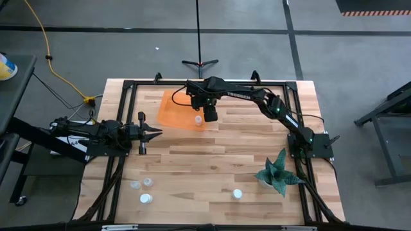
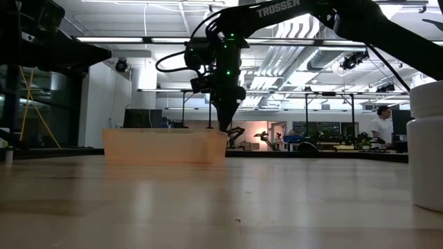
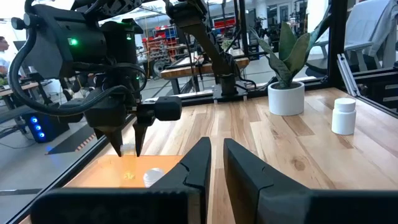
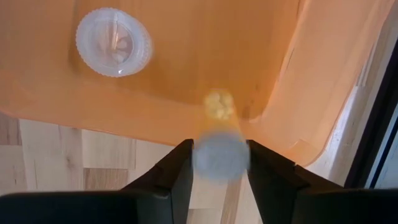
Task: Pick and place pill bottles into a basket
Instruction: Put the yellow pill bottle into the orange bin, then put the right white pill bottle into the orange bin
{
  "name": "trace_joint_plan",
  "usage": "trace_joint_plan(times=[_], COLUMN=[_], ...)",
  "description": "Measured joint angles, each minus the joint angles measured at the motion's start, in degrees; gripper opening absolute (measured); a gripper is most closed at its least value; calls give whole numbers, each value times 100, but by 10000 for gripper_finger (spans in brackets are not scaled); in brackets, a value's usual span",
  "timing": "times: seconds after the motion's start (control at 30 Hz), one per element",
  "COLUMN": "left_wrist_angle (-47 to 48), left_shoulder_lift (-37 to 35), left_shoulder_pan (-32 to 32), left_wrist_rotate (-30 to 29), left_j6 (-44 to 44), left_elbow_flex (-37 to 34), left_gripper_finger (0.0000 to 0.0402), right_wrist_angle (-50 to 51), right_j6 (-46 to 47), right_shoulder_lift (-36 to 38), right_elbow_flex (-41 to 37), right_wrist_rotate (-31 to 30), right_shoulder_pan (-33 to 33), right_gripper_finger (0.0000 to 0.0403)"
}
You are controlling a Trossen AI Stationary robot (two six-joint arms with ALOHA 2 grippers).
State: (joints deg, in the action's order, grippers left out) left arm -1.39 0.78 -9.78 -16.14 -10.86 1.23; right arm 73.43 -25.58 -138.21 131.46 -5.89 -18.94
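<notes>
The orange tray lies at the table's far middle; it also shows in the low view. One pill bottle stands upright in it near its right end and shows in the right wrist view. My right gripper hangs over the tray's right near corner, shut on another pill bottle. My left gripper is open and empty at the table's left, pointing right. Several more bottles stand near the front edge. My right gripper pinches the pill bottle between its two fingers, by the sides near its capped top. The fingers come from above, pointing down. The bottle hangs upright below them, over the tray's right near corner.
A spiky green plant in a white pot stands at the front right, with one bottle to its left. Three bottles stand at the front left. A black frame borders the table.
</notes>
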Motion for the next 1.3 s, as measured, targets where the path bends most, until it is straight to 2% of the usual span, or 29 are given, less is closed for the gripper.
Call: trace_joint_plan(times=[0.27,0.43,0.5,0.77,0.9,1.1,1.3], left_wrist_angle=[0,1,2,5,5,5,3], left_shoulder_lift=[0,-1,0,0,0,0,0], left_shoulder_pan=[1,2,0,0,1,0,0], left_wrist_rotate=[0,-1,-2,-2,-2,-2,-2], left_j6=[0,0,1,1,1,1,1], left_elbow_flex=[0,0,0,0,0,0,0], left_gripper_finger=[79,79,79,79,79,79,79], right_wrist_angle=[6,343,234,368,384,387,186], right_j6=[2,6,60,904,1144,1521,2044], right_shoulder_lift=[-2,-29,185,1285,1816,2251,2277], right_elbow_flex=[6,348,242,229,236,236,28], right_wrist_rotate=[-38,-264,-208,1409,1437,1124,457], right_shoulder_pan=[-2,-6,-22,13,513,1742,2972], right_gripper_finger=[163,164,161,143,134,126,126])
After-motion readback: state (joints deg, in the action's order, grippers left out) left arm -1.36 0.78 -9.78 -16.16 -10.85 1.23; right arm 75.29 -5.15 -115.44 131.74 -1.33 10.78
